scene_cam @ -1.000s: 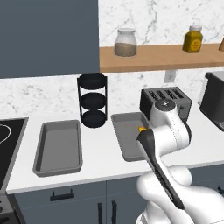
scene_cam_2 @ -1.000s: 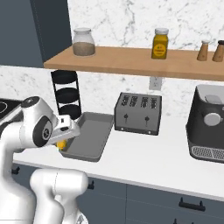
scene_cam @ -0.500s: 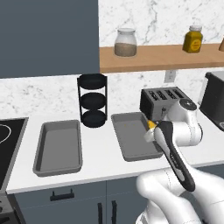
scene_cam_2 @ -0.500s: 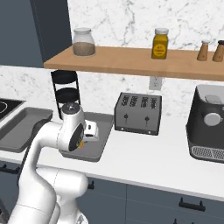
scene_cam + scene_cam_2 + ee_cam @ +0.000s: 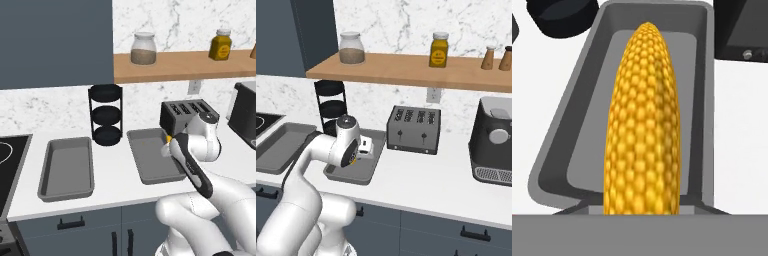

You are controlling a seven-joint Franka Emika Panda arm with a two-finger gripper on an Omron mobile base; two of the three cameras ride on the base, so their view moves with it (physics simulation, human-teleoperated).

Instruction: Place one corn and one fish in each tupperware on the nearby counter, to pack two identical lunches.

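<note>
1. Where the white counter (image 5: pixel 115 187) runs along the marble wall, two grey tupperware containers lie on it, well apart: one to the left (image 5: pixel 67 169) near the stovetop (image 5: pixel 10 165), one to the right (image 5: pixel 152 161) just in front of the toaster (image 5: pixel 186 114).
2. Gripper (image 5: pixel 167 148): poised above the right-hand tupperware's right rim, clamped on the corn; its fingertips themselves are hidden.
3. Corn (image 5: pixel 644 125): one bright yellow-orange cob, held lengthwise over the interior of the right tupperware (image 5: pixel 704 95) in the hand view; only a small yellow end (image 5: pixel 169 139) shows in the left base view.
4. Left tupperware: bare grey floor, nothing seen inside.
5. Black three-tier stand (image 5: pixel 105 114): upright at the wall, between the two containers.
6. Wooden shelf (image 5: pixel 406 70): carries a glass jar (image 5: pixel 351 48), an amber jar (image 5: pixel 439 50) and two small brown shakers (image 5: pixel 497 58).
7. Dark coffee machine (image 5: pixel 493 140): on the counter, right of the toaster (image 5: pixel 413 129).
</note>
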